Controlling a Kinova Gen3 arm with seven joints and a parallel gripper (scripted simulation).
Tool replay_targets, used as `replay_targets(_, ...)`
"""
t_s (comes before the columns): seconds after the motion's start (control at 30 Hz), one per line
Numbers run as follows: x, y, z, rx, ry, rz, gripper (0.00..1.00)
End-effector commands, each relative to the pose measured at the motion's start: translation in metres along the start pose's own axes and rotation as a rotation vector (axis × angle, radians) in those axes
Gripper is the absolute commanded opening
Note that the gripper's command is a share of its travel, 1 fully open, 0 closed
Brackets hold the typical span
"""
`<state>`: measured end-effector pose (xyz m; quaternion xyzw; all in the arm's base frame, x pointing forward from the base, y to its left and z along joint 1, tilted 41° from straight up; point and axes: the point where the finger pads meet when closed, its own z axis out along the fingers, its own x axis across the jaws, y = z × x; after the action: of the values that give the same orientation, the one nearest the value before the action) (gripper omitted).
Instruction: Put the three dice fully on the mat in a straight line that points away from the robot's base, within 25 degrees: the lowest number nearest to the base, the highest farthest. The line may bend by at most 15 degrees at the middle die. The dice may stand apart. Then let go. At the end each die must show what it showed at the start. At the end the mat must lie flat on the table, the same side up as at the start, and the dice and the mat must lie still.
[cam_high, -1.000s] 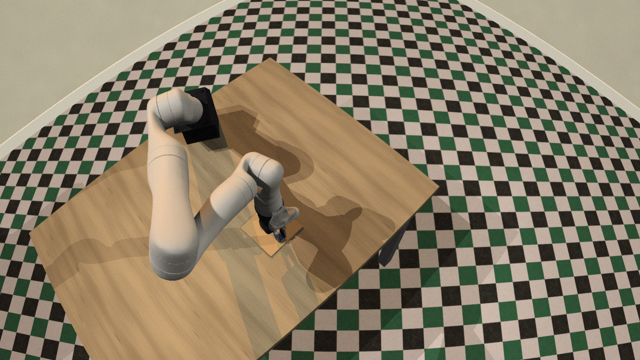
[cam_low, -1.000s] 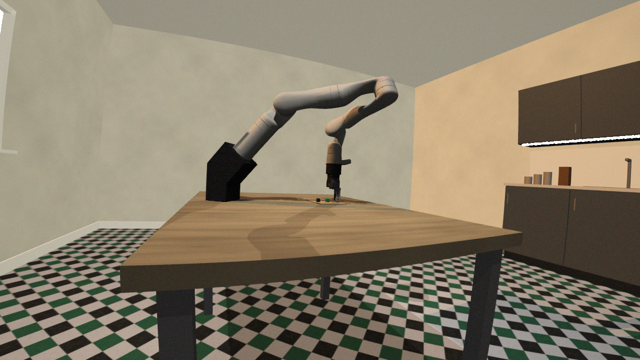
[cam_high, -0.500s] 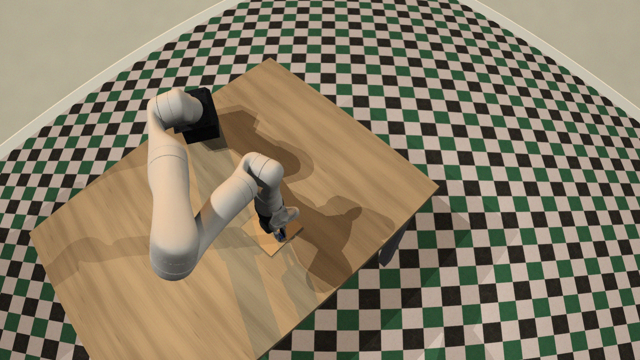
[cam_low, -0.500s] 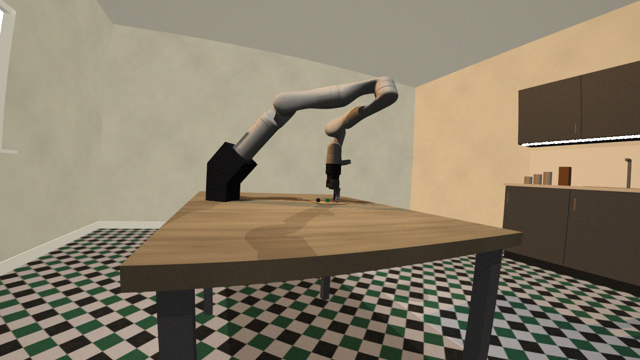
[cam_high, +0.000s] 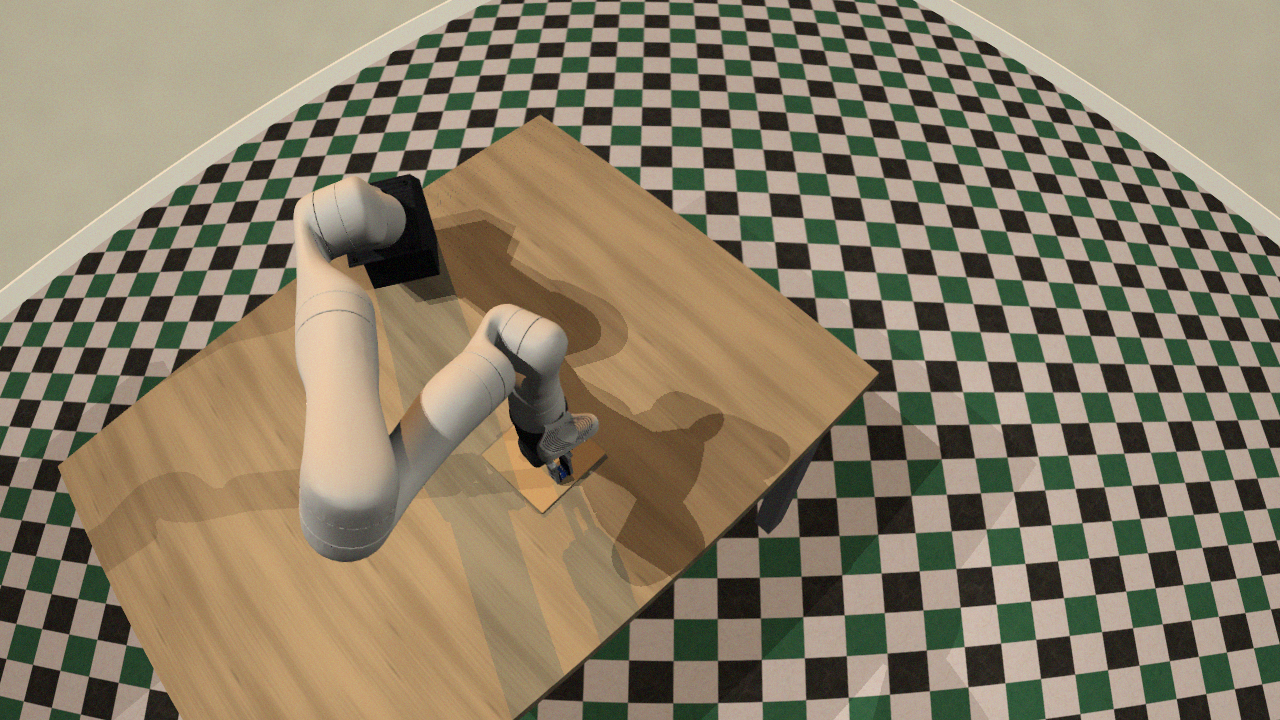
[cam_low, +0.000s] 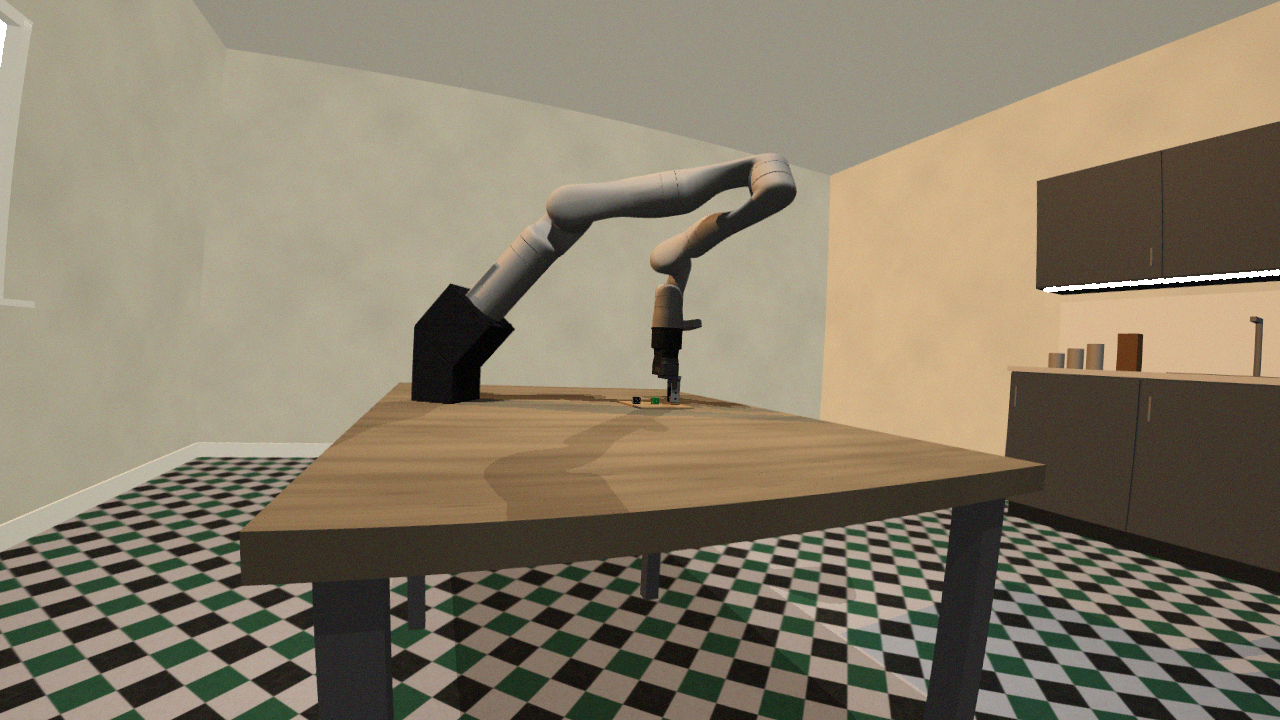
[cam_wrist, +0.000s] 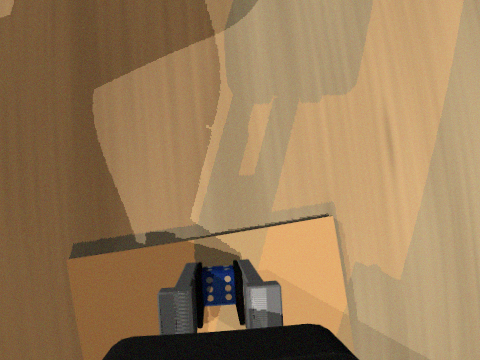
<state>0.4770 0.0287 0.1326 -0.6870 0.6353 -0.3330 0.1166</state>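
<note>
My gripper is shut on a blue die whose visible face shows six pips. It holds the die low over the far part of the orange mat, close to the mat's surface. In the top view the gripper and the blue die stand over the mat, and the arm hides the other dice. In the exterior view the gripper is down at the mat, with a green die and a dark die on the mat to its left.
The black robot base stands at one edge of the table. The table edge runs a short way beyond the mat. A kitchen counter is off to the right, away from the table.
</note>
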Motion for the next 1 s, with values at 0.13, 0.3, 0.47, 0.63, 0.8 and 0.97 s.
replay_targets(0.13, -0.0002, -0.0005, -0.0005, 0.001, 0.000, 0.000, 0.34)
replay_targets(0.3, -0.0002, -0.0005, -0.0001, 0.001, 0.000, 0.000, 0.34)
replay_targets(0.47, -0.0002, -0.0005, 0.0006, 0.001, 0.000, 0.000, 0.34)
replay_targets(0.63, -0.0002, -0.0005, 0.0021, 0.001, 0.000, 0.000, 0.34)
replay_targets(0.8, -0.0002, -0.0005, 0.0032, 0.001, 0.000, 0.000, 0.34)
replay_targets(0.97, -0.0002, -0.0005, 0.0034, 0.001, 0.000, 0.000, 0.34)
